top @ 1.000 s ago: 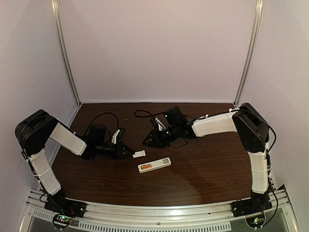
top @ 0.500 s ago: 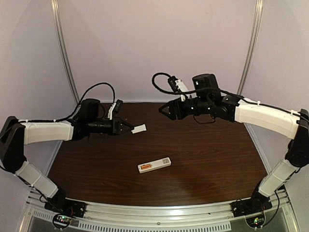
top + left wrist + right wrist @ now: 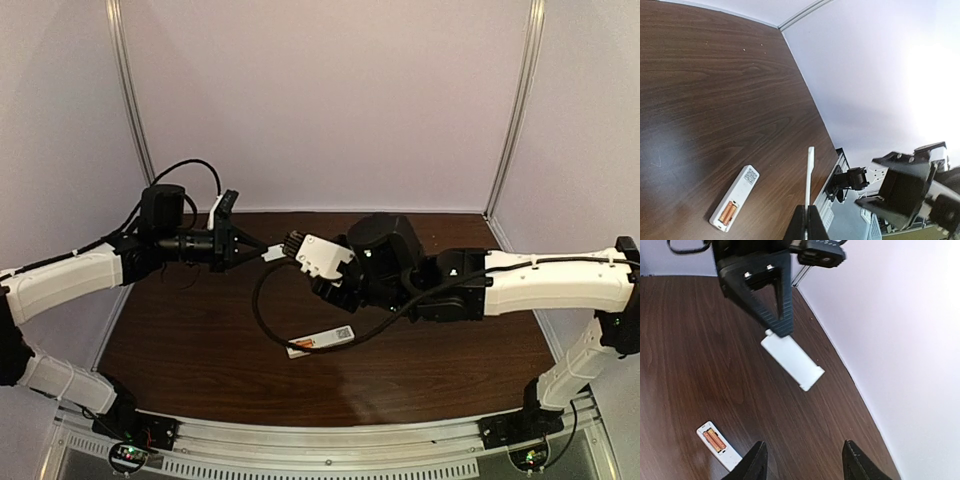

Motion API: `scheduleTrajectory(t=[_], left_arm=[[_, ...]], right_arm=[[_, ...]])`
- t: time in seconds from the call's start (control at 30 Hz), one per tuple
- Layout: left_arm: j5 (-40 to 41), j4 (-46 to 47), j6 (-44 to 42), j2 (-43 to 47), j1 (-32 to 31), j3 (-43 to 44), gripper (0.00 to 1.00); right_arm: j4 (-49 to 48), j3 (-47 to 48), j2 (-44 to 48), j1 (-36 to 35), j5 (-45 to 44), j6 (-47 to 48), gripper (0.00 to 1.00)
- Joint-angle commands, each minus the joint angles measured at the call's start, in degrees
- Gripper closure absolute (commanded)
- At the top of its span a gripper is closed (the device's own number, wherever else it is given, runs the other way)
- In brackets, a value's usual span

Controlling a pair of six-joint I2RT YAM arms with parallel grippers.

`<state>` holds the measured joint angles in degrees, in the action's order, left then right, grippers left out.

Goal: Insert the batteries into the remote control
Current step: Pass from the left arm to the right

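Top view: the left arm reaches in from 9 o'clock, raised above the table, forearm near level, with the left gripper pointing toward 3 o'clock. Its jaws are pinched together on one end of the cover plate, a thin flat white rectangle held in the air. In the left wrist view the plate shows edge-on as a narrow white strip rising from the closed black fingers.

The right arm stretches in from 3 o'clock, and the right gripper faces the plate, just beside it. In the right wrist view its two black fingers stand wide apart with nothing between them, and the plate hangs ahead at 12 o'clock. A black cable loops down from this wrist.

The remote control lies flat on the dark, wood-grained table at 6 o'clock of both grippers, well below them. It is a slim white bar, back side up, its long axis running from 8 to 2 o'clock. The batteries, two small orange cylinders, sit side by side in the uncovered bay at its 8 o'clock end. A small dark square label marks the other end; its print is too small to read.
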<state>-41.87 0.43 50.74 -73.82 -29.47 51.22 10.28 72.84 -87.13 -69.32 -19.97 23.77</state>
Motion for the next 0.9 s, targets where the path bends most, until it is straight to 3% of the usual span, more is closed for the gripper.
scheduleTrajectory(t=[0.0,0.33,0.87], left_arm=[[2.69,-5.6,6.74,3.09,-0.82,2.78,1.0],[3.88,-8.5,11.01,4.45,-3.03,3.07,1.0],[3.8,-6.73,15.73,5.2,-4.45,2.46,1.0]], right_arm=[[-5.56,0.64,-3.91,-4.25,-12.37,11.58,0.49],[-21.34,0.88,-9.26,-8.39,-21.82,25.65,0.52],[-19.23,3.76,-13.88,-9.38,-21.63,27.89,0.53]])
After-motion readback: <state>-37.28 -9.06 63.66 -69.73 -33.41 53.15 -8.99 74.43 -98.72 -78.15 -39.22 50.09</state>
